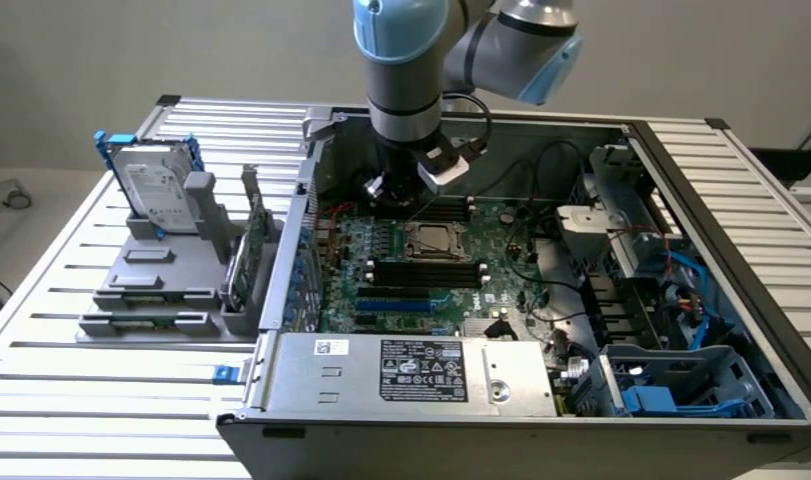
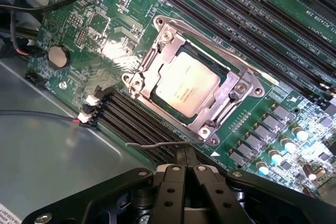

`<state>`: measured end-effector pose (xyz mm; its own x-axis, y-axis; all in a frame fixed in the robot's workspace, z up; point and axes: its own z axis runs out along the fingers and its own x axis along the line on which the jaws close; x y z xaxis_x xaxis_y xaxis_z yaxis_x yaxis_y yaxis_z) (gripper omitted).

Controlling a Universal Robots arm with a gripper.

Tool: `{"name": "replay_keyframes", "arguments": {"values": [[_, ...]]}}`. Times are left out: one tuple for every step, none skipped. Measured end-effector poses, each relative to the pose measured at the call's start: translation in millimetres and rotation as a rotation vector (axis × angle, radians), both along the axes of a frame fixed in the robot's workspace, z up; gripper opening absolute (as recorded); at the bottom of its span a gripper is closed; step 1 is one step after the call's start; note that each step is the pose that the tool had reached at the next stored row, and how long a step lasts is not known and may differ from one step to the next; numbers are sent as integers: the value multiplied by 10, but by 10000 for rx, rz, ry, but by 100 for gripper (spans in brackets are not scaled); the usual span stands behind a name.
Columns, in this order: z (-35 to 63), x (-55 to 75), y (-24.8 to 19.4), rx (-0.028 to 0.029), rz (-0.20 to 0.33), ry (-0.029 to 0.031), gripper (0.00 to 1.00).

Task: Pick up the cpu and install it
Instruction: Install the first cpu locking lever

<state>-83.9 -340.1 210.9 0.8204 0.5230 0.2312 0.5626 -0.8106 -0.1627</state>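
The cpu (image 2: 186, 86) lies flat in its socket near the middle of the green motherboard (image 2: 105, 24), its pale silvery top facing up and ringed by the metal socket frame (image 2: 239, 85), whose bright plate lies flat, closed down around the cpu. In the exterior view the cpu (image 1: 431, 240) shows as a small square inside the open computer case (image 1: 672, 200), just beyond a row of black memory slots (image 1: 425, 272). The arm (image 1: 405, 70) reaches down into the case from above, with its jaws low over the board beside the socket. The jaws are closed tight, tips pressed together, and carry no chip. In the wrist view the tips meet at the end of a thin metal lever (image 2: 152, 144) that runs across another bank of black slots (image 2: 126, 114). They do not pinch that lever but merely sit against it. A round coin battery (image 2: 58, 56) sits on the board, well apart from the socket. Outside the case, toward the exterior view's left, a silver hard drive (image 1: 158, 185) stands upright in a blue bracket on a grey fixture (image 1: 152, 290). Fixture and case both rest on the slatted metal table (image 1: 85, 400).
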Motion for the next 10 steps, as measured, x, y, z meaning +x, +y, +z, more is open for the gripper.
{"name": "replay_keyframes", "arguments": {"values": [[-10,2,7,-44,-7,0,11],[-21,3,12,-77,-11,-2,11],[-36,4,17,-97,-14,-2,11],[-48,5,21,-106,-17,0,11],[-58,5,23,-109,-20,0,11],[-66,6,27,-109,-24,0,11],[-69,6,30,-111,-27,0,11],[-71,7,34,-110,-31,-1,11],[-72,7,38,-109,-35,-1,11],[-72,8,41,-109,-38,-1,11]]}}
